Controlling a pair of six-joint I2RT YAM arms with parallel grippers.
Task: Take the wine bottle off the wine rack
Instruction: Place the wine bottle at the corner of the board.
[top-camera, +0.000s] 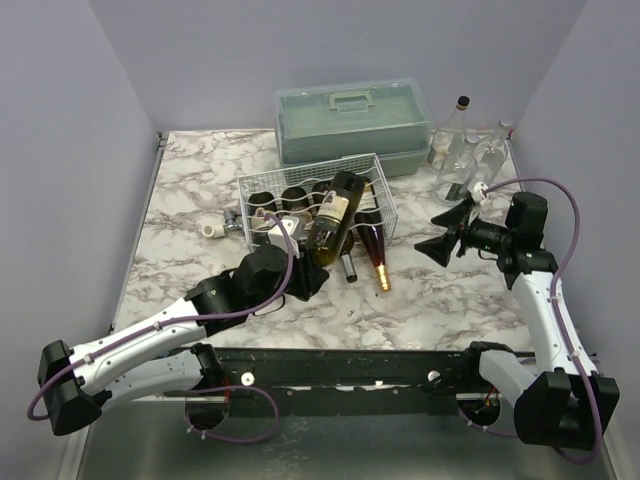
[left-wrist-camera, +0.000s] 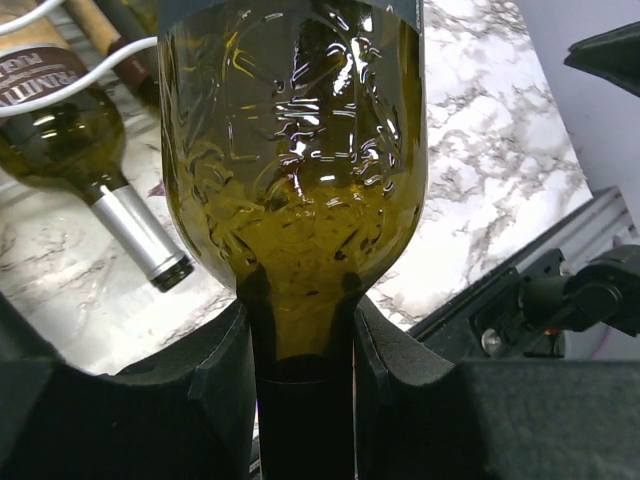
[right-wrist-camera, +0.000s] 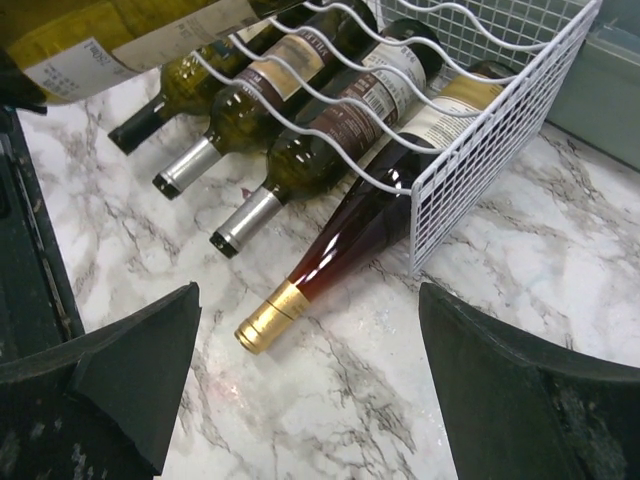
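Black fingers (left-wrist-camera: 215, 370) of the left gripper (left-wrist-camera: 300, 310) are clamped on the neck of the wine bottle (left-wrist-camera: 290, 150), one on each side, just below the swell of its olive-green shoulder. From that grip the bottle runs up and away at a tilt. In the overhead view its labelled body lies across the top wires of the wine rack (top-camera: 385, 195), base pointing toward the back of the table and neck reaching out past the rack's front edge. Whether the glass rests on the wires or hangs just above them I cannot tell.

Beneath the white wires four more bottles lie side by side on the marble table (top-camera: 180, 200), necks toward the arms. One is a silver-capped bottle (left-wrist-camera: 90, 160) just beside the held one, and at the right end a red bottle with a gold capsule (right-wrist-camera: 270, 315) pokes out furthest.

To the right of the rack, apart from it, the right gripper (top-camera: 445, 232) hovers with its jaws spread wide and nothing between them.

Behind the rack sits a grey-green case (top-camera: 350, 120) with a handle, and clear glass bottles (top-camera: 455, 140) stand at its right.
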